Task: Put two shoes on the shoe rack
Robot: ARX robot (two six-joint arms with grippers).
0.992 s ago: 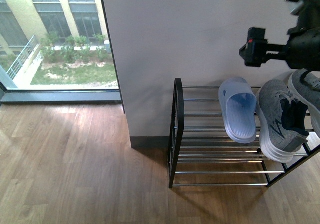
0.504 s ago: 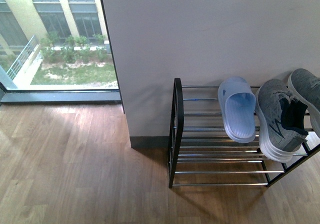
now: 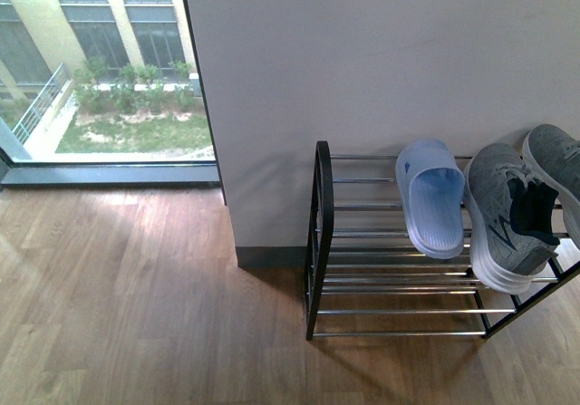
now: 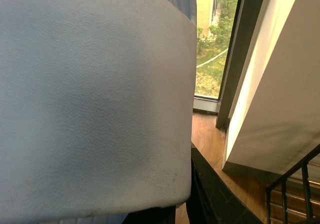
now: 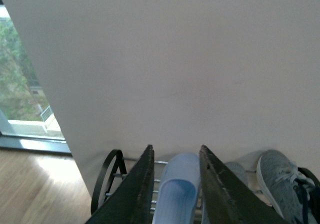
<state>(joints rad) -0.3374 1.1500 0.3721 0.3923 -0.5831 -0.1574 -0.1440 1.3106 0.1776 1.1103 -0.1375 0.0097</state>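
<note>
Right wrist view, slide [image 5: 176, 191] between end effector [image 5: 175, 184] fingers

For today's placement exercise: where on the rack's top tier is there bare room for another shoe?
Free: the bars between the shoe rack's left frame and the blue slide. Crowded: rightward, where the slide and grey sneakers sit close together.

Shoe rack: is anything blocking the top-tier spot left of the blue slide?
Nothing visible does. On the shoe rack, the top bars left of the blue slide are bare. The grey sneakers sit on the slide's other side.
</note>
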